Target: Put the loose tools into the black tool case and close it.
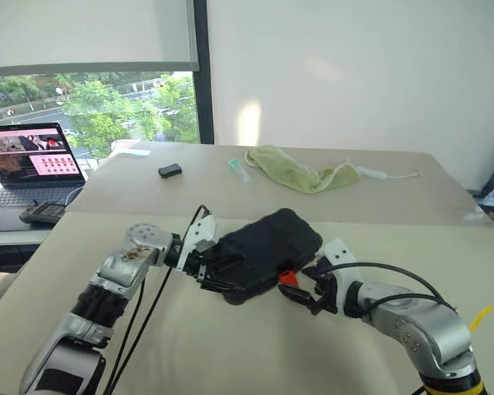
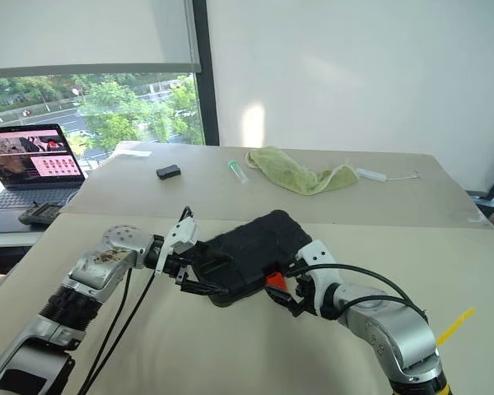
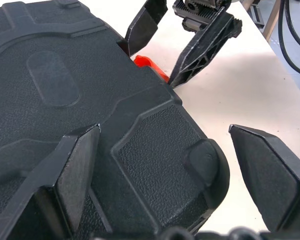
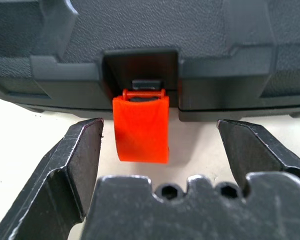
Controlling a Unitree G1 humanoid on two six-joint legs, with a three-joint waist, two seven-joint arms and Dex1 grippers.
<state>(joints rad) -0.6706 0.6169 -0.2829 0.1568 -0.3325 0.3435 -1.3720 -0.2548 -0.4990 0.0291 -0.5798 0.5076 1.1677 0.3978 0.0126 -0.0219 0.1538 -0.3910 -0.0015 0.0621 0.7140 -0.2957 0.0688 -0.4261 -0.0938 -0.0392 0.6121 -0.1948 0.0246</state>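
The black tool case (image 1: 267, 247) lies on the table with its lid down, and its small orange latch (image 4: 141, 127) hangs loose from the front edge. My left gripper (image 1: 210, 276) is open at the case's near left corner (image 3: 205, 165); one finger (image 3: 75, 165) is over the lid and the other (image 3: 270, 170) is beside the corner over the table. Facing the front edge, my right gripper (image 4: 160, 132) is open with the latch between its fingers (image 4: 75, 155), not touching them. The loose tools are out of view.
An open laptop (image 1: 33, 160) and a dark handset (image 1: 41, 212) sit on the low desk at the left. On the far table lie a small black block (image 1: 170, 170), a clear tube (image 1: 239, 170), a green cloth (image 1: 300, 173) and a white cable (image 1: 387, 174).
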